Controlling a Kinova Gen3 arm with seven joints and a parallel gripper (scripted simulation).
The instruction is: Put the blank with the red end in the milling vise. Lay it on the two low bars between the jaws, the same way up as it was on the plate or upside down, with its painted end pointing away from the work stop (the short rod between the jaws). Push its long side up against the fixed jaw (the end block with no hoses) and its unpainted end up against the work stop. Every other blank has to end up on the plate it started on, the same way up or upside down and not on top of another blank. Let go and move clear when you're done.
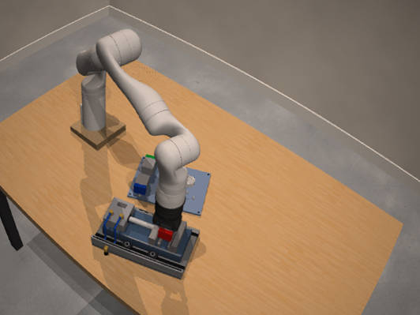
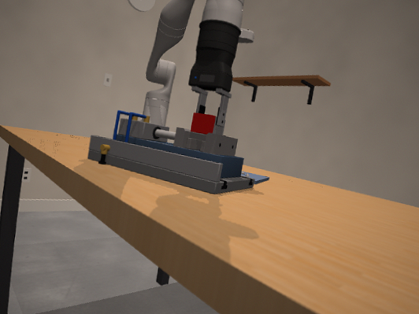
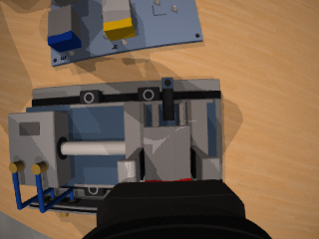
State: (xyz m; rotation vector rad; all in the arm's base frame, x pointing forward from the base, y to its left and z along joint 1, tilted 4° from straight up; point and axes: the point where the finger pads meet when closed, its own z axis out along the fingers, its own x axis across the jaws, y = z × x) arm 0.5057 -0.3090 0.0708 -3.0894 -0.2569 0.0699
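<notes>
The red-ended blank [image 1: 165, 234] [image 2: 203, 122] [image 3: 166, 144] is level, gripped across its width. My gripper [image 2: 210, 118] [image 3: 166, 157] is shut on it. In the exterior view, its underside is about level with the jaw tops. From above it lies between the moving jaw [image 3: 134, 119] and the fixed jaw [image 1: 177, 241] [image 2: 222, 145] [image 3: 199, 119], over the low bars [image 3: 156, 116]. Its unpainted end faces the work stop [image 3: 168, 105], close to the rod's tip; its red end points away. Whether it touches the fixed jaw is unclear.
The blue plate [image 1: 194, 206] [image 3: 164, 37] lies behind the vise. It bears the blue-ended blank [image 1: 139, 188] [image 3: 64, 40], the yellow-ended blank [image 3: 118, 27] and a green-ended blank [image 1: 148, 165]. Blue hoses [image 1: 115, 231] [image 2: 128, 127] [image 3: 17, 191] stand up at the vise's left end.
</notes>
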